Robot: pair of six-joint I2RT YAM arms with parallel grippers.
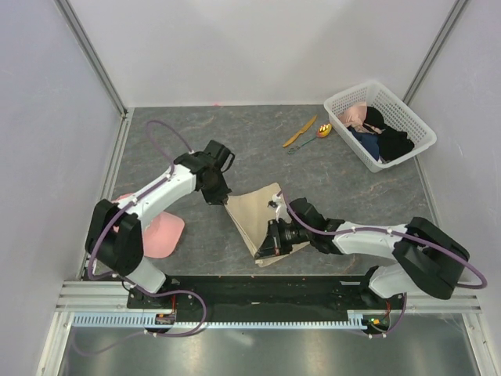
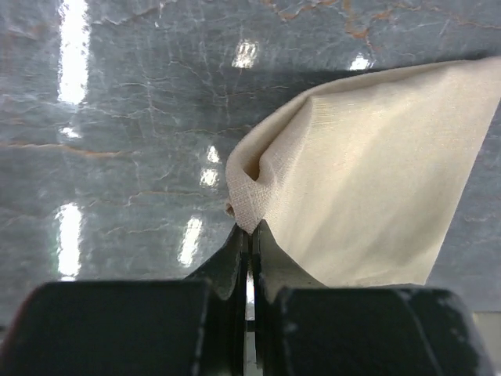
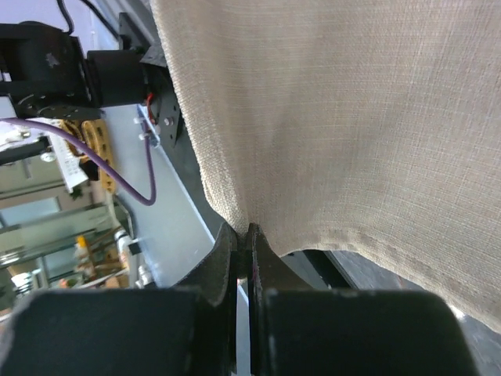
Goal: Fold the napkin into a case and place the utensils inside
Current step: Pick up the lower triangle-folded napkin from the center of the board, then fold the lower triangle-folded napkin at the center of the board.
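Nearest, item 1: the right gripper [image 1: 267, 241] lies low over the front of the grey marbled table [image 1: 196, 129], at the end of the right arm [image 1: 368, 239], which stretches leftward from its base. Its jaws are pressed together with no gap, pinching the near edge of the napkin [image 1: 254, 211]. In the right wrist view the beige weave [image 3: 337, 117] hangs from the closed tips [image 3: 243, 235] and fills most of the picture. Item 2: the napkin, plain tan cloth, sits at the table's centre front between the 2 grippers, partly folded and lifted at the held points rather than flat. Item 3: the left gripper [image 1: 222, 196], on the left arm [image 1: 149, 200], is at the napkin's left corner. Its jaws are likewise fully closed on a small bunched fold of the cloth [image 2: 368, 180], as the left wrist view shows at the tips [image 2: 249, 231], with the rest draping away to the right above the tabletop. Item 4: a pink cap [image 1: 160, 233] lies at the left front, partly hidden under the left arm, apart from the napkin. Item 5, farther back and right of centre: an orange knife [image 1: 300, 131] and, just beside it, a spoon [image 1: 311, 139] with a yellow bowl and green handle, both flat on the table, well apart from the napkin. Item 6, far right: a white basket [image 1: 350, 131] holding dark and pink clothes [image 1: 380, 133], near the spoon's bowl.
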